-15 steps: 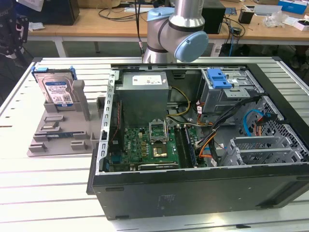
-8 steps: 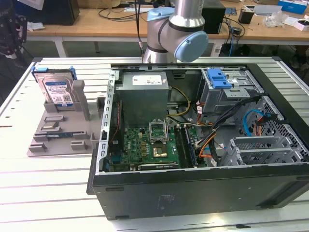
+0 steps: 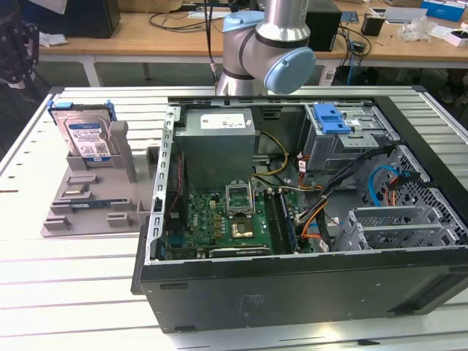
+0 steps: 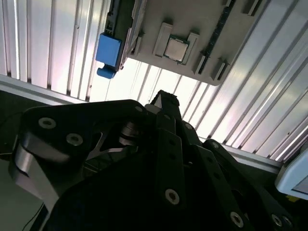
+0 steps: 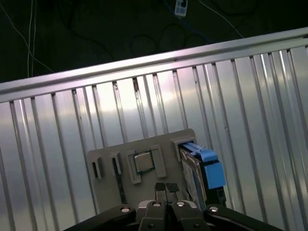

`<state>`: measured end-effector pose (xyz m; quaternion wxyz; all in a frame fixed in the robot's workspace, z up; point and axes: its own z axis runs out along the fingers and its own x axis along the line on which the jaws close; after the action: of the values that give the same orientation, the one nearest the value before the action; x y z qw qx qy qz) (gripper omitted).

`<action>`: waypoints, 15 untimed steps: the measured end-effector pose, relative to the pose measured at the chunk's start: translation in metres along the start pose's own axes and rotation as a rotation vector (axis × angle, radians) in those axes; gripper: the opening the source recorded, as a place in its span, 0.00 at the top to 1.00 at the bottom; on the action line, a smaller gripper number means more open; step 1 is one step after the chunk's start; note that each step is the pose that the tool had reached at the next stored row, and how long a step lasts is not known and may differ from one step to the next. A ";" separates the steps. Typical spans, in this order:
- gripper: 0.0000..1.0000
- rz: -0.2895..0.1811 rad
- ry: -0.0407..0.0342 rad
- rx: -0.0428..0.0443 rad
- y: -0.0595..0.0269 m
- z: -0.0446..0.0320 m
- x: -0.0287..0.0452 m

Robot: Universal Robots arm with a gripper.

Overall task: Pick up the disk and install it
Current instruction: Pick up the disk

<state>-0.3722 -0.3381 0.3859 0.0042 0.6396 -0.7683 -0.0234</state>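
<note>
The disk [image 3: 88,136], a silver drive with a white-and-blue label in a bright blue carrier, stands upright in a grey holder [image 3: 91,197] at the exterior view's left. Both wrist views look down on it from high above: the disk [image 5: 203,167] is seen edge-on, its blue carrier end toward the camera, and the disk [image 4: 109,50] sits at one end of the holder. My gripper [image 5: 166,187] hangs well above the holder, with its fingertips pressed together and nothing between them. The gripper [image 4: 161,99] is shut and apart from the disk.
An open black computer case [image 3: 292,285] lies on the ribbed metal table [image 3: 66,278], with its motherboard, cables and a blue drive-bay latch [image 3: 330,117] exposed. The arm's base [image 3: 267,51] stands behind the case. A small square chip [image 5: 143,162] sits in the holder. Desks with clutter stand beyond.
</note>
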 end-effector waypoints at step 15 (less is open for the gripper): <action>0.89 -0.105 0.0043 -0.0025 0.0000 0.0000 0.0000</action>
<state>-0.3722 -0.3381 0.3859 0.0054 0.6789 -0.7338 -0.0232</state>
